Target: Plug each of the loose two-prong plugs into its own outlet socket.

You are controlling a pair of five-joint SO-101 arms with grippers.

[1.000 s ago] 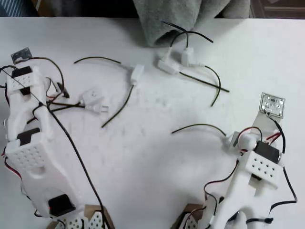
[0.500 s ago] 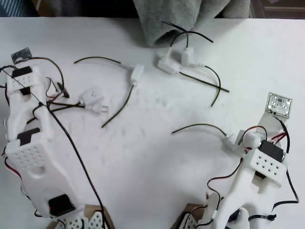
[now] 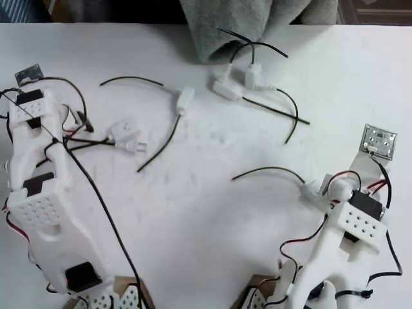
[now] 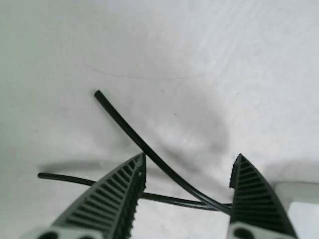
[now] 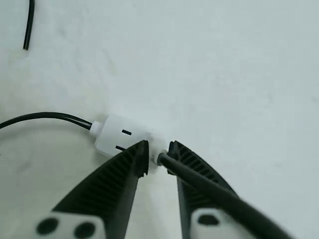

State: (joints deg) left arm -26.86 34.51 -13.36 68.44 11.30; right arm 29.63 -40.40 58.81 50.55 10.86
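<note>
My right gripper [image 5: 157, 151] is shut on a small white plug [image 5: 159, 146] whose black cable [image 5: 209, 191] runs back along one finger. The plug's front touches a white socket block [image 5: 115, 135] with two slots showing; I cannot tell if the prongs are inside. In the high view this pair [image 3: 315, 191] lies at the right, a cable [image 3: 267, 170] curving left from it. My left gripper [image 4: 187, 169] hangs open over two crossing black cables [image 4: 149, 152]. A loose two-prong plug [image 3: 127, 134] lies beside the left arm, and a white socket [image 3: 185, 98] lies farther back.
Two more white plug or socket pieces [image 3: 237, 84] lie together at the back with tangled cables, in front of a grey cloth [image 3: 244, 26]. The left arm's white body [image 3: 38, 193] takes up the table's left side. A white piece [image 4: 299, 199] sits beside one left finger.
My right arm has shifted a little to the right, but the held plug and the socket are in about the same place. The left arm has not moved.
</note>
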